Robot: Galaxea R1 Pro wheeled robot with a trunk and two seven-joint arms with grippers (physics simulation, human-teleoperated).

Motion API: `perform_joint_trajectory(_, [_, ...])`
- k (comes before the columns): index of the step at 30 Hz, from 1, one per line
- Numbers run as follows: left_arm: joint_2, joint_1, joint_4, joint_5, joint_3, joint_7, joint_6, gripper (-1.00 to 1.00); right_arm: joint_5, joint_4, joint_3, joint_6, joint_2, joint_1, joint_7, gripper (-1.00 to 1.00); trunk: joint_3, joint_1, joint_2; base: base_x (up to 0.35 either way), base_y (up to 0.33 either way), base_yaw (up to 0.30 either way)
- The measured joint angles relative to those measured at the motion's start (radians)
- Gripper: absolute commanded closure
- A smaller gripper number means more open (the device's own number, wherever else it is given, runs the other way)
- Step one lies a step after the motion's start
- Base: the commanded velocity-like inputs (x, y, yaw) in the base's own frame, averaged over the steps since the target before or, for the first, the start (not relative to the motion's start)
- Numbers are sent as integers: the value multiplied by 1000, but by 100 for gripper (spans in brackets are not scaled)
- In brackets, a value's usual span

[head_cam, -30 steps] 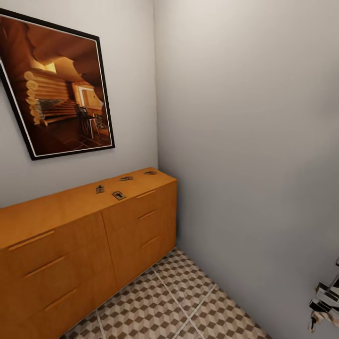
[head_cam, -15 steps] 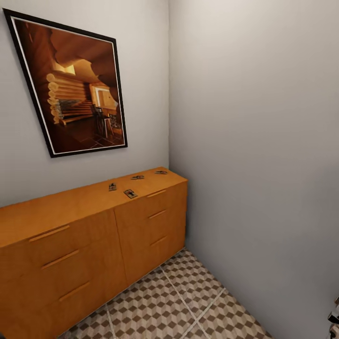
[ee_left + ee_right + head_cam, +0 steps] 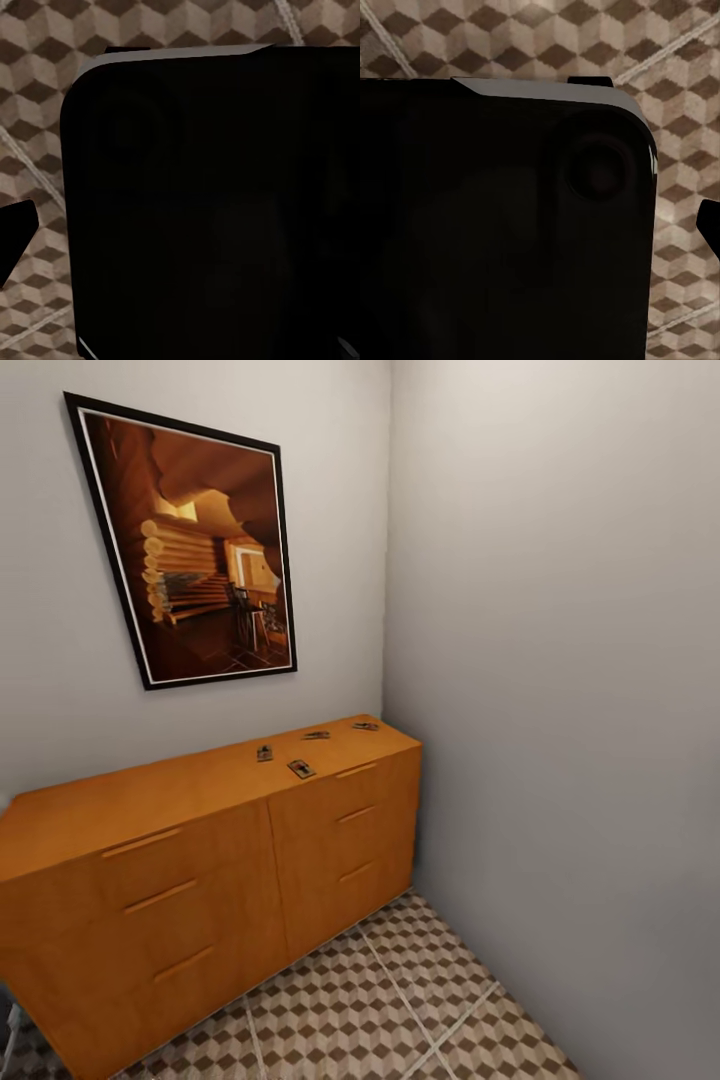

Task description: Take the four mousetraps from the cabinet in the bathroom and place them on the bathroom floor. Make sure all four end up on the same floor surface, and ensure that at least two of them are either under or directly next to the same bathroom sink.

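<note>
Ahead in the head view: wide orange-brown cabinet (image 3: 200,880) against the left wall, its far end tucked into the room corner. Four mousetraps on its flat top, toward the far end: one (image 3: 264,753) at about 10 o'clock of the next (image 3: 301,768), which lies close to the front edge; a third (image 3: 316,735) further back, and the fourth (image 3: 365,726) nearest the corner, at about 2 o'clock from the first pair. All four apart, none touching. Above the cabinet, a black-framed picture (image 3: 195,545) of a log interior on the wall. Cube-patterned bathroom floor (image 3: 400,1000) at the cabinet's foot. Both wrist views: a dark rounded robot body (image 3: 210,210) over the same tiles. Gripper state: cannot tell for either arm.
</note>
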Motion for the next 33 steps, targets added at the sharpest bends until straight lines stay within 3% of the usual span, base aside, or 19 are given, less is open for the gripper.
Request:
perform_joint_trajectory(11, [-1,0,0,0,0,0,0,-100,0,0,1,0,0,0,0,-100,0,0,0,0,-7,179])
perform_joint_trajectory(22, [-1,0,0,0,0,0,0,-100,0,0,1,0,0,0,0,-100,0,0,0,0,-180,194])
perform_joint_trajectory(33, [-2,0,0,0,0,0,0,-100,1,0,1,0,0,0,0,-100,0,0,0,0,-32,196])
